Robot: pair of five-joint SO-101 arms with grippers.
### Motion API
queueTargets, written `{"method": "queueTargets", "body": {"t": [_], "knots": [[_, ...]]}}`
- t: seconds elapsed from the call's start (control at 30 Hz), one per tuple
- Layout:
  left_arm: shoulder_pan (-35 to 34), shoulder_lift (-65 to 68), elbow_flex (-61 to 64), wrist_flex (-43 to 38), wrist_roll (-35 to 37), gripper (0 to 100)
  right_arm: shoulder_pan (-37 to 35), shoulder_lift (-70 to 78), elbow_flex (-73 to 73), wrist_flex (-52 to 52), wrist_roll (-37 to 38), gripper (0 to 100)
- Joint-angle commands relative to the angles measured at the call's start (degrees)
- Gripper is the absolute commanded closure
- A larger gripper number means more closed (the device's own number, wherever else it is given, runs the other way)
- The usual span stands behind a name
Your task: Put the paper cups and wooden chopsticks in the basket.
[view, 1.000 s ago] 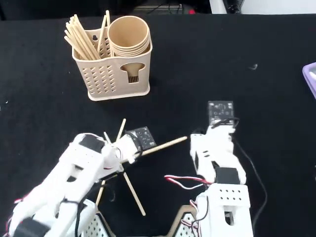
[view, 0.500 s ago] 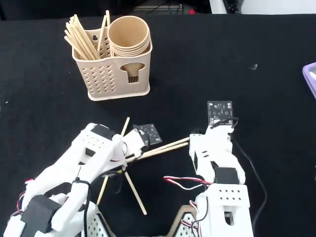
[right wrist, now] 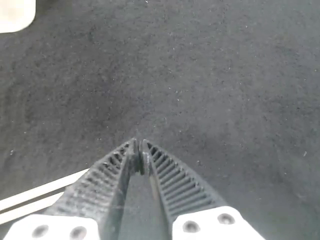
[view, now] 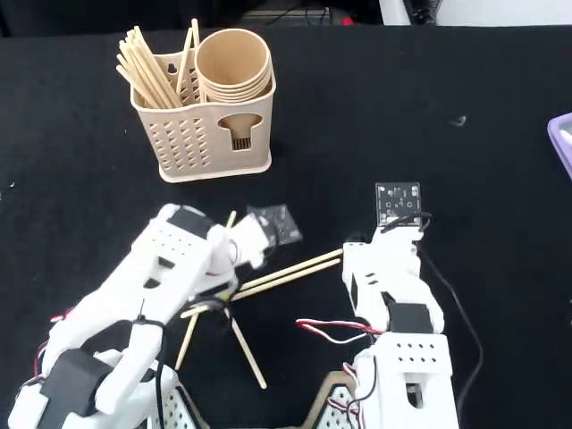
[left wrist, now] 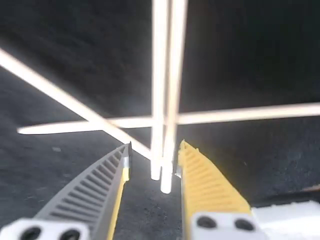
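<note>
Left gripper (left wrist: pixel 155 147), jaws parted astride the ends of two chopsticks (view: pixel 290 268) lying mid-frame, basket (view: pixel 206 143) upper left, right gripper (right wrist: pixel 138 150) clenched empty: a grip so near the tips may let one stick pivot, slip, or snag the crossed sticks (view: pixel 243 349) nearby.

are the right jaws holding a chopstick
No, the right jaws are pressed together with nothing between them, above bare black table.

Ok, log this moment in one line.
left gripper: open, astride two chopsticks | right gripper: shut, over table | basket: cups inside
</note>
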Motion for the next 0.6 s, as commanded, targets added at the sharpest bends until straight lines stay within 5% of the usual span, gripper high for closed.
{"method": "queueTargets", "body": {"t": [0.0, 0.17, 0.57], "knots": [[3.6, 0.0, -5.9, 0.2, 5.9, 83, -0.1, -1.2, -2.7, -1.5, -0.4, 98.7], [10.2, 0.3, -5.8, -3.7, 10.8, 83, 0.0, -1.2, -2.7, -1.5, -0.4, 98.7], [9.6, 23.6, -14.3, -13.5, 17.6, 83, 4.8, -1.2, -2.7, -2.8, -1.0, 98.7]]}}
